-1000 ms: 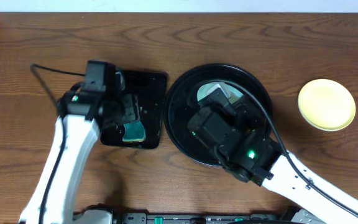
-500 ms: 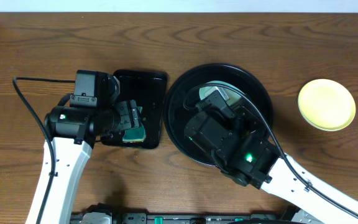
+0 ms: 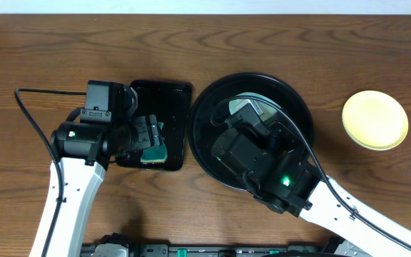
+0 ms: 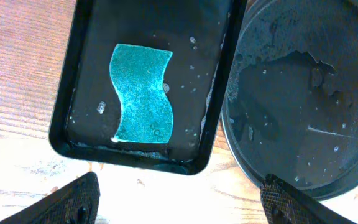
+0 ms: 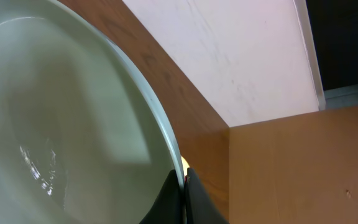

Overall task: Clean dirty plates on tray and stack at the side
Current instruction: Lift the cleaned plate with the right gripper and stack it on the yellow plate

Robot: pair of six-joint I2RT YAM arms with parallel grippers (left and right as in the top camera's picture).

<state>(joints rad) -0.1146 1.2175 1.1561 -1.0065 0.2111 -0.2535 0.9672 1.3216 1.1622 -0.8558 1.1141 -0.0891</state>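
pale blue-green round plate (image 5: pixel 61 124), wet and tilted over the large round glossy black tray (image 3: pixel 212 100), is pinched at its rim by the right fingers (image 5: pixel 168 208) and could slip out, while the left fingers (image 4: pixel 73 199) hang spread above the teal sponge (image 4: pixel 142 93).

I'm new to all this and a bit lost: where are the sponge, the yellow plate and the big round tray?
sponge (image 4: pixel 142 93), left wrist view, middle of its teal face.
yellow plate (image 3: pixel 374 120), overhead view, its centre.
round black tray (image 3: pixel 209 114), overhead view, bare left side.
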